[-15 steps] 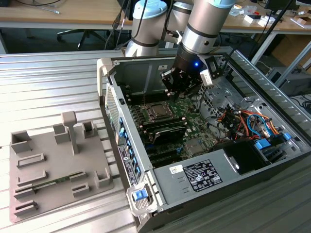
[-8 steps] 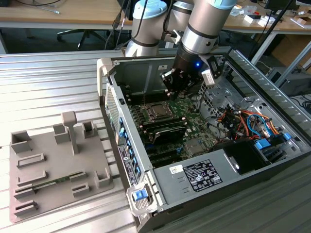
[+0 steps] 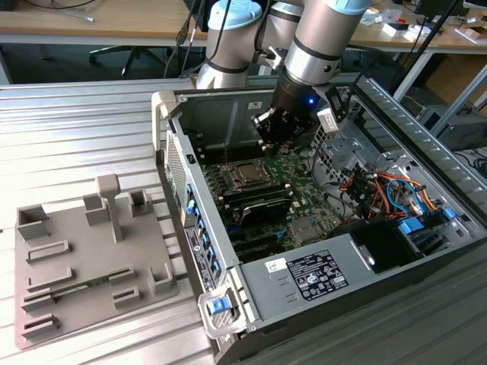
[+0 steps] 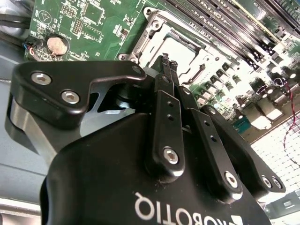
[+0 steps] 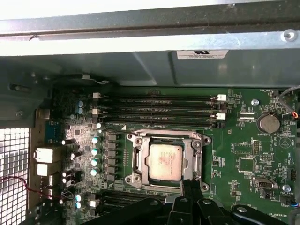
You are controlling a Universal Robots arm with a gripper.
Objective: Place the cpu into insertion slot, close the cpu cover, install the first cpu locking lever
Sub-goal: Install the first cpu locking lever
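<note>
Pressing work at the socket is the step in hand, by the look of it. The claw (image 5: 190, 183) is clenched, fingers together with nothing between them, and its tips sit at the near edge of the cover (image 5: 136, 159). The cpu (image 5: 165, 161) lies flat in the slot (image 5: 145, 164), just beyond the tips, silvery face up. The cover appears to be down around it, framing the chip. You cannot tell whether the lever is latched; it is not clearly made out beside the frame. Judge the next move as lever work: it calls for a narrow, closed fingertip, a contact kept off the cpu face, and clearance from the board (image 5: 239, 140).
</note>
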